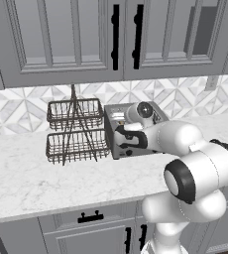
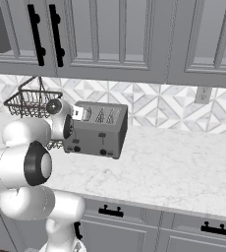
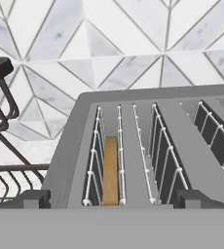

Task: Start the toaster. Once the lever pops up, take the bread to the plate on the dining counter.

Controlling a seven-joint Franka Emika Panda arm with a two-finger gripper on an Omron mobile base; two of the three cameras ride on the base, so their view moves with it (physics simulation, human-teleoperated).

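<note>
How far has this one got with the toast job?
Early. The bread sits low in the toaster's leftmost slot as the hand view shows it. The gripper hovers open over that end, holding nothing. Whether the lever is pressed can't be told. Carrying the bread to the plate remains.

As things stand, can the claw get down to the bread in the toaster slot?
Probably yes: the claw is open just above the toaster, and the bread sits low in an uncovered slot with nothing over it.

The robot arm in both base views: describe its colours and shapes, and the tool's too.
The arm is made of glossy white rounded shells, with dark rings at its joints and a round dark-rimmed cap at the wrist. The tool has two small, dark grey, blocky finger tips. No cables or markings are visible.
</note>
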